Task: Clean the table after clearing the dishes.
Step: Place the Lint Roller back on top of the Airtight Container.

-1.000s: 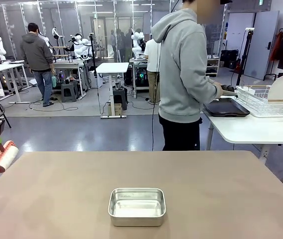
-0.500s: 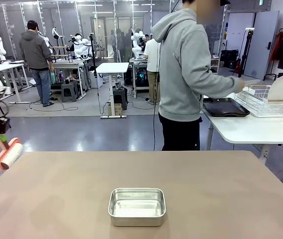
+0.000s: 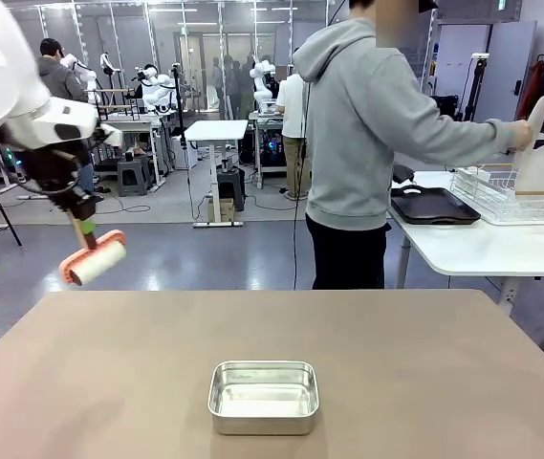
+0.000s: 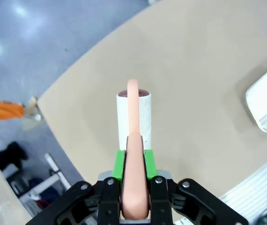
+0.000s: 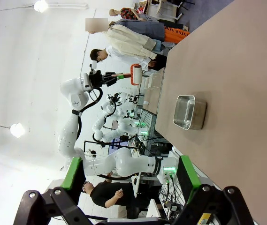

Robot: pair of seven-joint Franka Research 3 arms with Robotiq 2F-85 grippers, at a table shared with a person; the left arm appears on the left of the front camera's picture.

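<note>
We see the left gripper (image 4: pixel 134 206) clenched on the salmon handle of a lint roller (image 3: pixel 92 260), its white roll jutting ahead of the green pads (image 4: pixel 119 164), hanging above the table (image 3: pixel 424 363) at its far left corner. The left arm (image 3: pixel 13 100) angles downward. The right gripper (image 5: pixel 131 187) stands spread wide, high off the table, holding nothing. A steel pan (image 3: pixel 263 396) sits near the front-middle.

steel pan (image 3: pixel 263 397) on tan table (image 3: pixel 424 363)

Right end effector (image 5: pixel 128 187) fingers spread wide, nothing between them. Well beyond them: tan counter (image 5: pixel 236 70) with steel pan (image 5: pixel 189 112); farther off, left arm's end effector (image 5: pixel 106 76) gripping lint roller (image 5: pixel 135 74).
</note>
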